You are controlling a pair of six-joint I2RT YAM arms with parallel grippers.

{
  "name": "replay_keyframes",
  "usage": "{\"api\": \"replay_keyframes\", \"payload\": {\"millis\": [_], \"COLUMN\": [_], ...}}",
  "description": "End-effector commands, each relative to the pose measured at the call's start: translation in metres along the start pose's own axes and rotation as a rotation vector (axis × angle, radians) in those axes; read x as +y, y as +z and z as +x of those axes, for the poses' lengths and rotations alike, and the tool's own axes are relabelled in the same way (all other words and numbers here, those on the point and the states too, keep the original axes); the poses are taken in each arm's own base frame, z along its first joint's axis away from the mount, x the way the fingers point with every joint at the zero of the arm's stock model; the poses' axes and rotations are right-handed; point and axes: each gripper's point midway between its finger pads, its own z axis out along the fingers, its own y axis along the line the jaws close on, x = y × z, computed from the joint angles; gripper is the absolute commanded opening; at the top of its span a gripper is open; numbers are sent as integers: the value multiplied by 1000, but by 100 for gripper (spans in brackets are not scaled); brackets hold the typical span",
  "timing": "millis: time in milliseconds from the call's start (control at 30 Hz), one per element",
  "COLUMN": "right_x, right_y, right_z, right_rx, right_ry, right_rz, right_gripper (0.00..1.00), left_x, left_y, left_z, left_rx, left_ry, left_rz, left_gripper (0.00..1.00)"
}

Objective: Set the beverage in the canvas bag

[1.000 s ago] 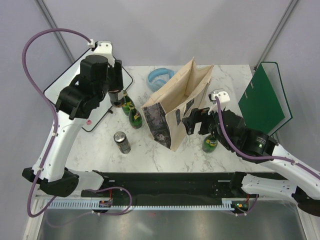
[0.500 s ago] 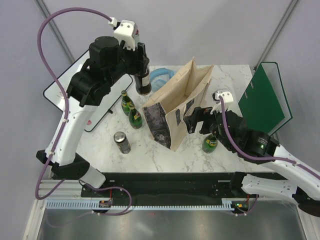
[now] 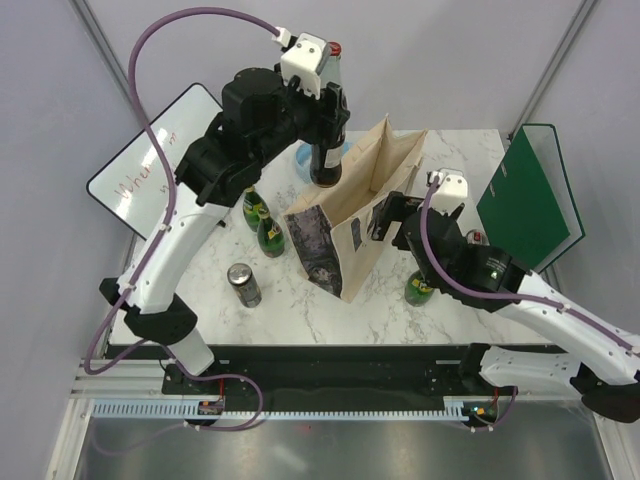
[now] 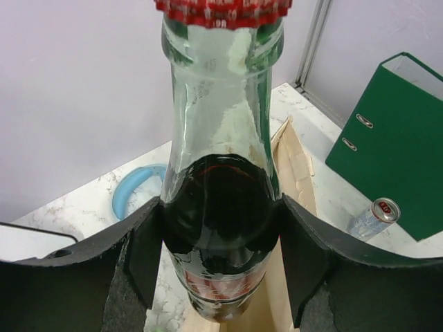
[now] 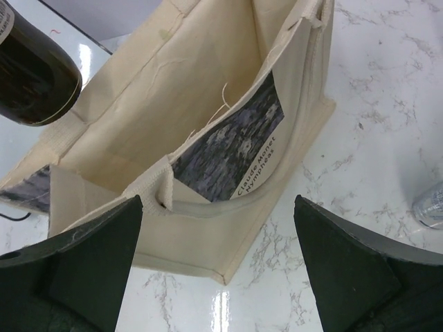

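A glass bottle (image 4: pixel 221 207) of dark drink with a red crown cap (image 4: pixel 223 10) was held upright in the left hand (image 4: pixel 221 256). The hand's two fingers (image 4: pixel 142 259) were pressed against opposite sides of the bottle, just below its shoulder. In the overhead view the bottle was seen raised clear of the counter (image 3: pixel 300 300), its base at the far left rim of the canvas bag (image 3: pixel 350 235), not inside the mouth. The bag was stood upright near the middle of the counter with its mouth open, and a dark grey print was shown on its faces.

The right hand (image 5: pixel 216 207) was held spread wide beside the bag's right face, with nothing between its fingers (image 5: pixel 90 266); the bag's strap and printed panel were framed between them.

Two green bottles (image 3: pixel 262 225) and a can (image 3: pixel 243 285) were seen left of the bag, and a third green bottle (image 3: pixel 420 290) under the right arm. A green binder (image 3: pixel 530 195) was stood at the counter's right edge.
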Motion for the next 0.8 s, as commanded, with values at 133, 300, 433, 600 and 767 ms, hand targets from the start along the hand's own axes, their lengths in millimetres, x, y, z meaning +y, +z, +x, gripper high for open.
{"api": "replay_keyframes", "payload": {"millis": [133,300,433,600,767], "right_x": [-6,-13,-10,-10,-17], "right_y": [28,55,70,87,95], "right_z": [-26,-37,-36,-28,-12], "right_rx": [-49,-25,1,35,60], "right_ry": [82,171,205,243,281], "right_rz": [70,21,-16,-23,-8], "right_gripper": [95,93,89,84,82], "left_x": [-19,-24,-28,-34,-44], "left_y": [-9,18,36,46,62], "left_z": [-114,-96,-75,-68,-53], "left_rx": [-433,-416,-399,-428,-411], "left_ry": [-77,-86,-94,-117,-119], "left_rz": [83,85,85,107,124], "left_gripper": [2,2,2,2,2]}}
